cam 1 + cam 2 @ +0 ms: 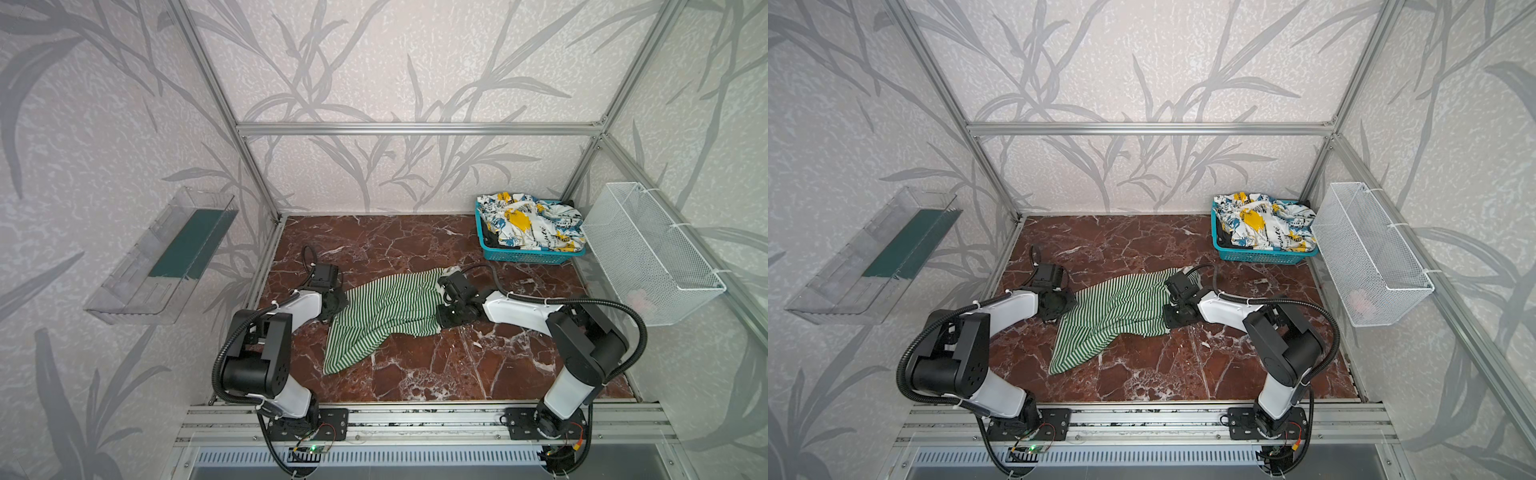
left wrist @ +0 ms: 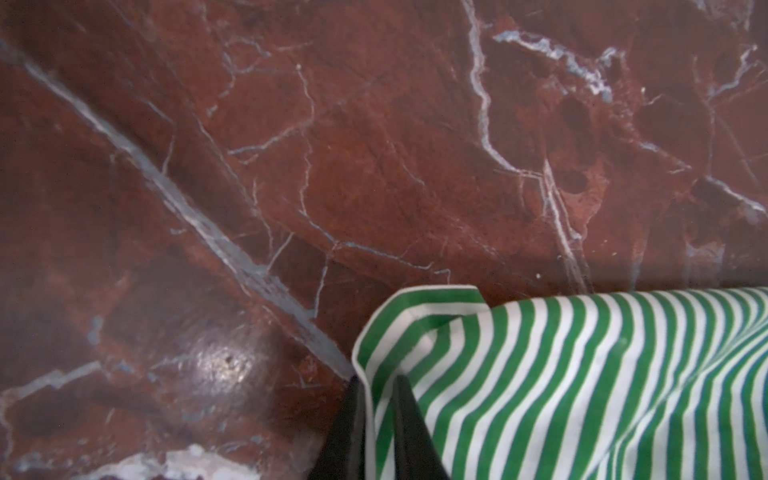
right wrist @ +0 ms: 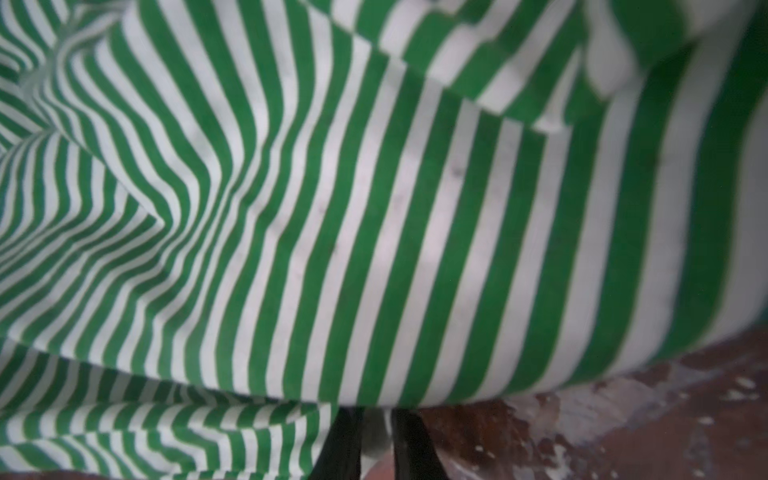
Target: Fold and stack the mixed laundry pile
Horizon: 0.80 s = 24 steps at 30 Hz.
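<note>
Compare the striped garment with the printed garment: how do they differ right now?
The striped garment lies spread on the table; the printed garment sits crumpled in the teal basket. The striped garment is pinched by the left gripper and right gripper; the printed garment is untouched. Both are unfolded cloth.

We see a red marble bench (image 1: 457, 365) across the lower middle, a teal lattice basket (image 1: 521, 255) at its upper right corner, a white wire basket (image 1: 648, 266) on the right wall, and a clear tray (image 1: 133, 286) on the left wall.
</note>
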{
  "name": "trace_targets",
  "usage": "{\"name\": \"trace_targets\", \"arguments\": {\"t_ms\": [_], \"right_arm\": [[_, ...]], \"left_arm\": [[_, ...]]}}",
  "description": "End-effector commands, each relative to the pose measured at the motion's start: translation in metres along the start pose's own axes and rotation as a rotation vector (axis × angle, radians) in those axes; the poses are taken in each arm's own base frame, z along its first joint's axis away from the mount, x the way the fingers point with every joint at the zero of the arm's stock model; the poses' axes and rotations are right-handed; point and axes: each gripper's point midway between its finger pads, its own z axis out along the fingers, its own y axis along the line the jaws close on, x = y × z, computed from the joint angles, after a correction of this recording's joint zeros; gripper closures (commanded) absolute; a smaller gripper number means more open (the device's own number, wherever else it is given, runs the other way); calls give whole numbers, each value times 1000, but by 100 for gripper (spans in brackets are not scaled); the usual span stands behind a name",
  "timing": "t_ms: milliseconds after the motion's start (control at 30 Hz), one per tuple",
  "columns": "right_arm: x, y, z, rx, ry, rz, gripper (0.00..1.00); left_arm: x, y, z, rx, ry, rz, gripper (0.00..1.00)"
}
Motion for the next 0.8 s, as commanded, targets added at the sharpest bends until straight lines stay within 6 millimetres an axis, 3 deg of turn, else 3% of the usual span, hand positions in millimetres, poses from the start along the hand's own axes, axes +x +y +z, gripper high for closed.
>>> {"name": "trace_targets", "arguments": {"t_ms": [0,133,300,400,500,533,633,700,767], "right_arm": [[-20,3,-30,35,-60,-33,96],[-25,-4,-76,118,-90,-91,100],[-12,-13,-125,181,-74,-127,100],[5,-21,-136,203,-46,-117,100],[24,-33,-133,224,-21,-86,100],[32,-36,-127,223,-7,-72,100],[57,-37,-107,176,62,-22,100],[69,-39,-95,158,93,14,99],[77,-43,-86,155,101,38,92]], "left_arm": [[-13,-4,-7,21,-2,-13,98],[-34,1,-18,25,-40,-42,100],[-59,5,-35,34,-89,-74,100],[-71,8,-41,38,-121,-99,100],[-75,2,-39,73,-124,-89,100],[-74,-2,-38,94,-108,-77,90],[-63,-6,-35,116,-36,-64,45],[-60,-5,-38,119,-37,-63,31],[-57,-2,-45,114,-46,-52,25]]}}
